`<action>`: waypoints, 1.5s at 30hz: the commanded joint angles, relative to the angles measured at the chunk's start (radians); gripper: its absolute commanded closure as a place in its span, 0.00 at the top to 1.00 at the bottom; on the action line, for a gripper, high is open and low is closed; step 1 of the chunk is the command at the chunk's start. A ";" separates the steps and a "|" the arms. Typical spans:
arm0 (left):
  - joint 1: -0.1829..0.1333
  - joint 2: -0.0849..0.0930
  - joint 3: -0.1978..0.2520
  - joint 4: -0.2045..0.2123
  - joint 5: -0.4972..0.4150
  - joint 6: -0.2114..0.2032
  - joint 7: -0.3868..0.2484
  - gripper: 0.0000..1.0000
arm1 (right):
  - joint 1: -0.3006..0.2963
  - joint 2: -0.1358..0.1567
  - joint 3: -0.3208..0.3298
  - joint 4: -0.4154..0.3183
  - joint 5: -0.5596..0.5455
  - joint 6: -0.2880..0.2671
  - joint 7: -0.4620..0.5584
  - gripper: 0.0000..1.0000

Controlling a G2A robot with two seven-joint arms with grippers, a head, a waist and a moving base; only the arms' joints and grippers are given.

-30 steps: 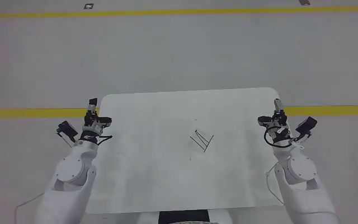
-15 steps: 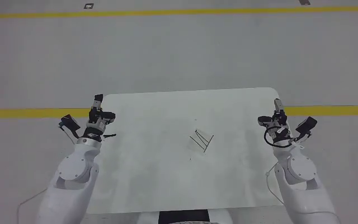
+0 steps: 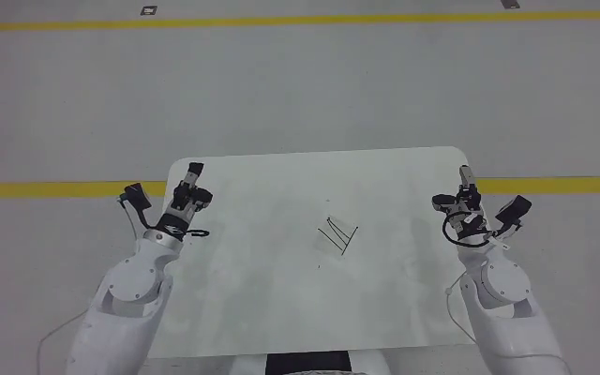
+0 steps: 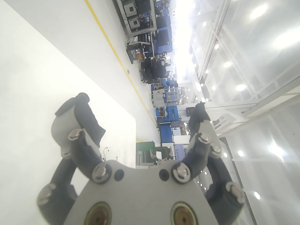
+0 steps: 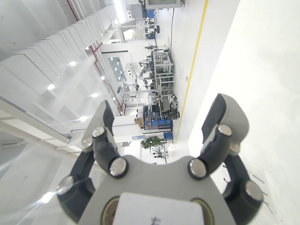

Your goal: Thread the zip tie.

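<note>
Currently left fingers [image 4: 80,118] spread wide, holding nothing; right fingers [image 5: 223,114] likewise (zip ties [image 3: 338,235] lie well apart from both).

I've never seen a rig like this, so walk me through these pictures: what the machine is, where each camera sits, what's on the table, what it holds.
This is a two-armed robot at a white table. The top view looks down from a camera above its arms; the other two come from cameras on each wrist, looking out past that arm's end effector, its grasping claw. The left end effector is over the table's left edge, the right end effector at its right edge. Both are open and hold nothing. Near the table's middle lie a few thin black zip ties, untouched.
</note>
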 commanded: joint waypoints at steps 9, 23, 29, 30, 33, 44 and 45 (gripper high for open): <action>-0.145 0.017 0.138 0.037 0.269 0.091 -0.397 1.00 | 0.000 0.000 0.000 0.000 0.000 0.000 0.000 1.00; -0.193 0.020 0.196 0.058 0.298 -0.008 -0.500 1.00 | 0.000 0.000 0.000 0.000 0.000 0.000 0.000 1.00; -0.313 0.007 0.309 0.125 0.303 -0.032 -0.536 1.00 | 0.000 0.000 0.000 0.000 0.000 0.000 0.000 1.00; -0.343 0.003 0.333 0.148 0.309 -0.035 -0.530 1.00 | 0.000 0.000 0.000 0.000 0.000 0.000 0.000 1.00; -0.396 -0.012 0.400 0.206 0.264 -0.045 -0.524 1.00 | 0.000 0.000 0.000 0.000 0.000 0.000 0.000 1.00; -0.446 -0.023 0.443 0.268 0.195 -0.046 -0.548 1.00 | 0.000 0.000 0.000 0.000 0.000 0.000 0.000 1.00; -0.446 -0.023 0.443 0.268 0.195 -0.046 -0.548 1.00 | 0.000 0.000 0.000 0.000 0.000 0.000 0.000 1.00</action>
